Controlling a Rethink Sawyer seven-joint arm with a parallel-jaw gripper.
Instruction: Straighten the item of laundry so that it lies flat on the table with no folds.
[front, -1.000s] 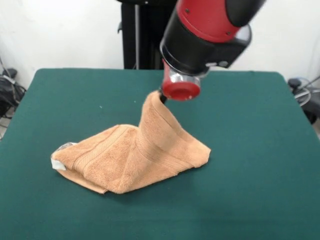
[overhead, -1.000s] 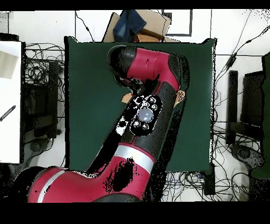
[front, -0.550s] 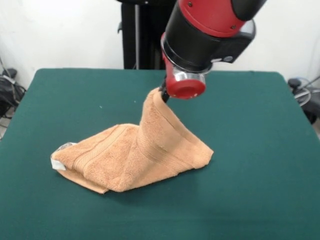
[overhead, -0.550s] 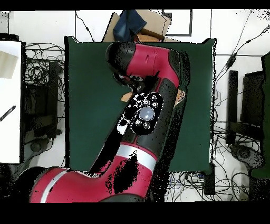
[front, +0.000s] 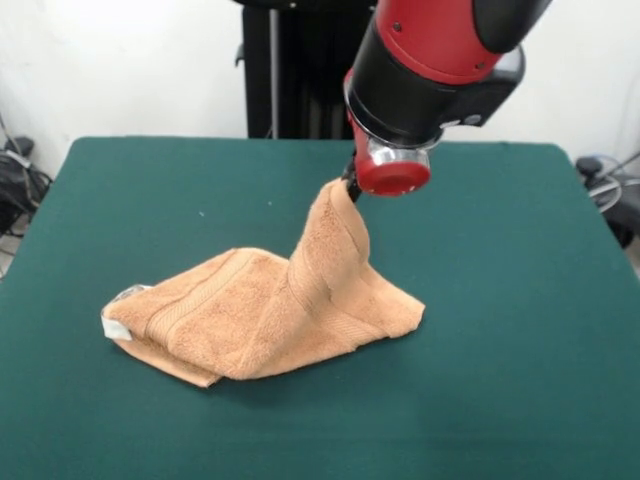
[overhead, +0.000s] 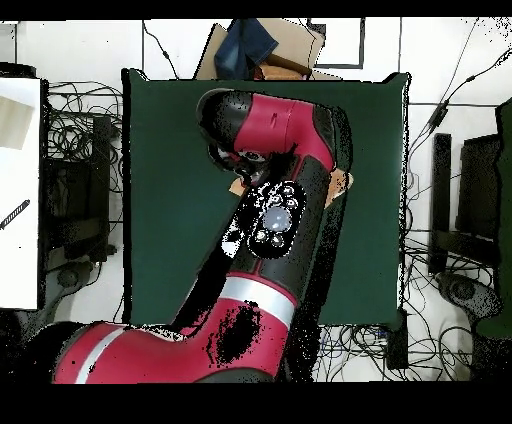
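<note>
The orange-tan towel (front: 270, 315) lies crumpled and folded on the green table (front: 500, 300), with a white tag at its left end. One part of it is pulled up into a peak near the table's middle. My gripper (front: 350, 190) is shut on the top of that peak, just under the red and black wrist. In the overhead view the arm covers nearly all of the towel; only small orange bits (overhead: 342, 181) show beside it, and the gripper is hidden there.
A cardboard box with dark blue cloth (overhead: 262, 48) sits beyond the table's far edge in the overhead view. Cables lie on the floor around the table. A white surface (overhead: 18, 190) stands at the left.
The gripper has moved to the right in the front view with the towel's peak in it, stretching the lifted part sideways. The rest of the towel has stayed in place.
</note>
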